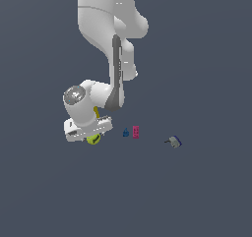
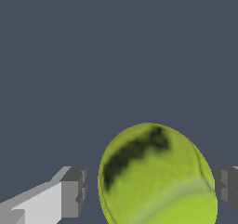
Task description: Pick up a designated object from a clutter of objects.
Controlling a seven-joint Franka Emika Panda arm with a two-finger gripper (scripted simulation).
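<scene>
The small yellow-green tennis ball (image 2: 155, 176) is sitting between the fingers of the tool (image 2: 148, 193), nearer one pad; the fingers are standing wide, not yet gripping it.

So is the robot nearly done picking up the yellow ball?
Partly. Done: the end effector has reached the tennis ball, which sits between its fingers. In hand: closing; one finger looks touching, the other shows a gap. Left: gripping and lifting, since the ball seems level with the pink block, so not raised.
</scene>
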